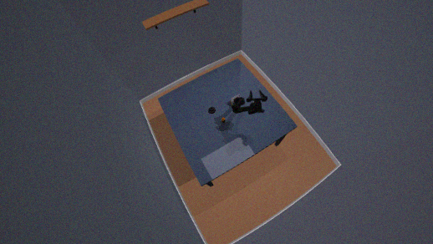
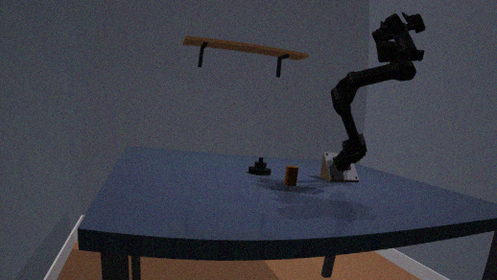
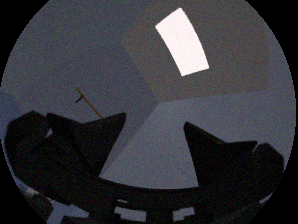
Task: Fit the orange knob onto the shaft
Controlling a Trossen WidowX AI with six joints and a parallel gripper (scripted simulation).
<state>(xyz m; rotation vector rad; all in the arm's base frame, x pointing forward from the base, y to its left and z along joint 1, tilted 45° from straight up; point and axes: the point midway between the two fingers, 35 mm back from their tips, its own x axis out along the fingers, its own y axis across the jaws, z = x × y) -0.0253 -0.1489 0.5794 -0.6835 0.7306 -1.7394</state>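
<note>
The orange knob (image 1: 223,119) (image 2: 291,175) stands upright on the blue table, between the pedestal and the arm's base in the exterior view. The dark round pedestal (image 1: 211,110) (image 2: 259,171) stands apart from it, with the dark shaft (image 2: 261,160) pointing up from its middle. The shaft's flat side cannot be made out. My gripper (image 1: 255,92) (image 2: 404,23) (image 3: 155,119) is open, with nothing between its fingers. It is raised high above the table, far from the knob and pedestal, and points upward. The wrist view shows neither knob nor pedestal.
The arm's pale wedge-shaped base (image 2: 325,168) stands on the blue table (image 1: 188,104) (image 2: 168,201), to the right of the knob in the exterior view. A wooden shelf (image 1: 175,14) (image 2: 245,47) is on the wall. A pale rectangular patch (image 1: 226,160) shows near one table edge.
</note>
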